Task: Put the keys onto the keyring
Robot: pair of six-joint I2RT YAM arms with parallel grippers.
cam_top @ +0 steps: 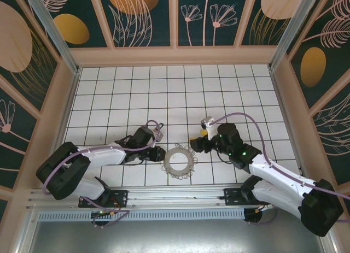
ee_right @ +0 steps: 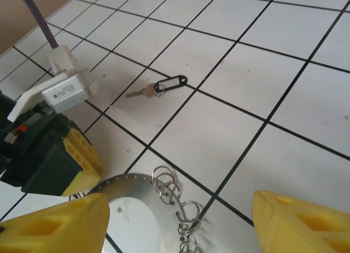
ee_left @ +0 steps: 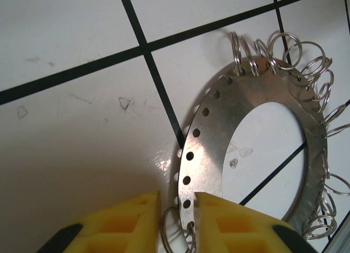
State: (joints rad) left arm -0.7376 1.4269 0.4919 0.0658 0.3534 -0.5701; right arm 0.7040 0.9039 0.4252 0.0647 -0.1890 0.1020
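The keyring [cam_top: 188,164], a flat silver ring plate with holes and small split rings along its rim, lies on the white tiles between both arms. My left gripper [cam_top: 159,153] is at its left edge. In the left wrist view the yellow jaws [ee_left: 178,201] straddle the keyring's rim [ee_left: 219,122], nearly closed, with a thin gap and a split ring on the left side. My right gripper [ee_right: 180,209] hangs wide open and holds nothing, above the keyring's other side [ee_right: 128,184]. The key [ee_right: 156,89], with its black tag and brownish blade, lies flat on a tile beyond the ring, apart from both grippers.
Patterned wall panels [cam_top: 49,100] enclose the tiled floor on three sides. An aluminium rail [cam_top: 175,201] runs along the near edge by the arm bases. The left arm's wrist camera box [ee_right: 65,92] and purple cable stand just left of the key.
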